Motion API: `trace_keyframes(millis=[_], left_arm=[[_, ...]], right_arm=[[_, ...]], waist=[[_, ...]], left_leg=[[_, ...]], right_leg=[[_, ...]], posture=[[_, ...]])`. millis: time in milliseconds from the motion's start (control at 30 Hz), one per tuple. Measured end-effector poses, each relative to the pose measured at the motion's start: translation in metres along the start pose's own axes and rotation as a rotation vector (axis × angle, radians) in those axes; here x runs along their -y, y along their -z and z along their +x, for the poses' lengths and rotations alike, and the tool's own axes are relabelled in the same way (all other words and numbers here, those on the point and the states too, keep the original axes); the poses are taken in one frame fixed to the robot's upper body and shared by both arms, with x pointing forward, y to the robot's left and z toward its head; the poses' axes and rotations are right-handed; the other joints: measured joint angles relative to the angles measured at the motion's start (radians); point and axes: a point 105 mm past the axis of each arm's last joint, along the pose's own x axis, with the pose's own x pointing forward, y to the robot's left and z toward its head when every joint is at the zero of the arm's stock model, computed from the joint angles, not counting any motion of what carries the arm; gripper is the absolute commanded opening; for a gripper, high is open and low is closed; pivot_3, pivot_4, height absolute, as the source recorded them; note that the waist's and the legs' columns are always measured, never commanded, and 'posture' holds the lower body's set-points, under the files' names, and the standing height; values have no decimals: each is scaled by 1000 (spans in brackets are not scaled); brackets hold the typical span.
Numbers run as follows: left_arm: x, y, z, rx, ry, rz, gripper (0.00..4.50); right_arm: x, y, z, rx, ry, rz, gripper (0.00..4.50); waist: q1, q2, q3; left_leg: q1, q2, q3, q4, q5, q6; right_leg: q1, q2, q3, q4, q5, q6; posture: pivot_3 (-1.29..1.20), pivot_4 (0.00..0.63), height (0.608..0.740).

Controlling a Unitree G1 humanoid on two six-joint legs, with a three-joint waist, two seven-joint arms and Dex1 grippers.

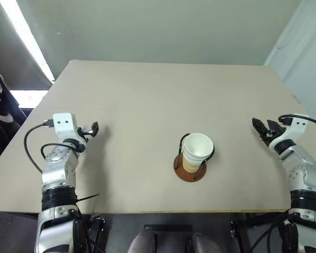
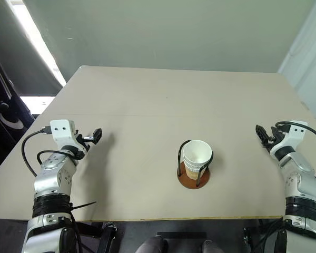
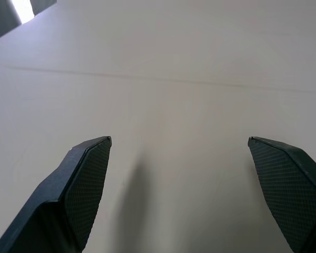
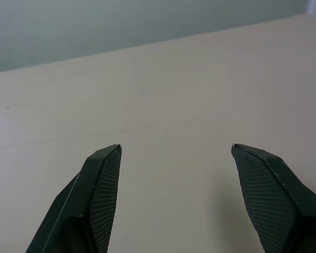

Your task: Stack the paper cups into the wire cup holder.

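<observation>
The paper cups [image 1: 197, 150] sit nested in one stack, white rim up, inside the wire cup holder [image 1: 190, 171], whose reddish-brown base rests near the table's front middle. Black wire loops rise around the stack. My left gripper [image 1: 93, 129] hovers over the table's left side, well apart from the holder. Its fingers [image 3: 87, 174] stand open with nothing between them. My right gripper [image 1: 262, 129] is over the table's right side, also open and empty, its fingers [image 4: 102, 184] spread above bare tabletop.
The beige table [image 1: 147, 100] stretches wide behind the holder. Its front edge runs just below the holder, and its left and right edges lie close to my two arms. A bright light strip [image 1: 26, 37] lies past the left edge.
</observation>
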Motion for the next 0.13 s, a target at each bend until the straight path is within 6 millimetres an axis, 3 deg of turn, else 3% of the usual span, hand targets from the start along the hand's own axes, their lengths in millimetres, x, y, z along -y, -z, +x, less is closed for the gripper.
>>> trace_keyframes(millis=[133], left_arm=[[9, 2, 2, 5, 46, 18, 4451]], right_arm=[[9, 10, 5, 3, 56, -2, 3377]], waist=[[0, 0, 0]], left_leg=[[0, 0, 0, -1, 0, 0]], right_leg=[[-1, 0, 0, 0, 0, -1]], posture=[[0, 150, 740]])
